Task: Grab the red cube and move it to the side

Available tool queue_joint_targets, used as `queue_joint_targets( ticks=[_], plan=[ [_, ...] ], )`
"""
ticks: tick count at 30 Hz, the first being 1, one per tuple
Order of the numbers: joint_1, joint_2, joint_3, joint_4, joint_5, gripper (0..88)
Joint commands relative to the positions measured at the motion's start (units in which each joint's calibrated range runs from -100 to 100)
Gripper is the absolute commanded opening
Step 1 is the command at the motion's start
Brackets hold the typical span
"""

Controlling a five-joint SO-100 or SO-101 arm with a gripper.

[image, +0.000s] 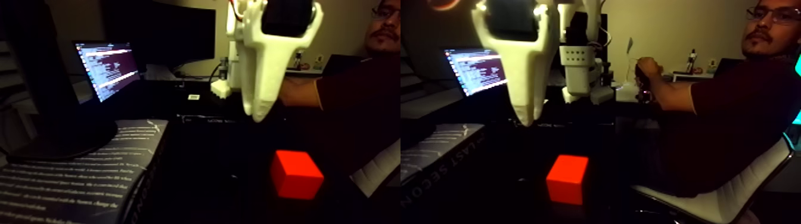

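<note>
Fixed view, two near-equal halves side by side, dim room. Bright red-orange solid cube low and right of centre in the left half, again low and left of centre in the right half, resting on a dark, nearly black table surface. Smooth unmarked faces, one turned nearly square toward the camera in the left half. White plastic two-finger gripper hanging down from the top edge, its tapered tip pointing downward, above the cube and a little to its left, clearly apart from it, nothing held. Jaw state impossible to tell: a single white wedge visible, no gap between fingers to be made out.

Dark hardcover book with pale printed lines at the lower left of the left half, lying flat beside the bare stretch of table. Open laptop with a lit screen of text in the upper left, behind the book. Lower part of the same white robot arm upright in the upper middle of the right half. Seated person in a dark maroon shirt at the right edge, hand raised near that part of the arm, on a white-edged chair.
</note>
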Motion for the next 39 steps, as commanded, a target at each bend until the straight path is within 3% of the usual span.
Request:
queue_joint_targets(
  ticks=[1, 7, 15, 30, 39],
  plan=[
    [-0.4, 0.2, -2.2, -1.0, 0.0, 9.6],
    [-3.0, 0.8, -1.6, -2.4, 0.3, 21.8],
    [-4.0, 4.3, -2.2, -2.5, 0.6, 30.9],
    [-4.2, 4.7, -6.0, -0.6, 0.4, 30.9],
    [-4.0, 7.7, -6.5, 1.0, -4.0, 30.9]
  ],
)
